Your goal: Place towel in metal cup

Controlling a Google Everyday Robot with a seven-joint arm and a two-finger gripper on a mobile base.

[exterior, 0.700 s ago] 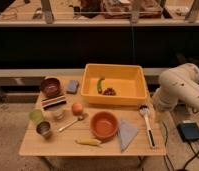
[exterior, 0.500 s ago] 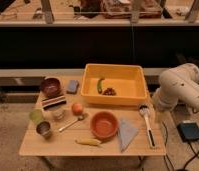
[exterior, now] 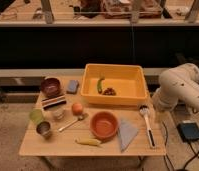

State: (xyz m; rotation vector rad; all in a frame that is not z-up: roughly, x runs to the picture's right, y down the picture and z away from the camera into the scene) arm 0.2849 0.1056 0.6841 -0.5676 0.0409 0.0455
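Observation:
A grey-blue towel point(exterior: 127, 132) lies flat on the wooden table point(exterior: 68, 147) near the front right, just right of an orange bowl point(exterior: 104, 125). The metal cup point(exterior: 44, 129) stands upright at the front left. My white arm point(exterior: 179, 89) is folded beside the table's right edge. My gripper point(exterior: 156, 103) is at the arm's lower left end, by the table's right edge. It is well apart from the towel and far from the cup.
A yellow bin point(exterior: 88, 90) at the back holds a green pepper point(exterior: 99, 84). Also on the table are a brown bowl point(exterior: 51, 86), blue sponge point(exterior: 73, 86), orange fruit point(exterior: 77, 108), green cup point(exterior: 36, 116), spoon point(exterior: 73, 122), banana point(exterior: 88, 142) and white brush point(exterior: 147, 122).

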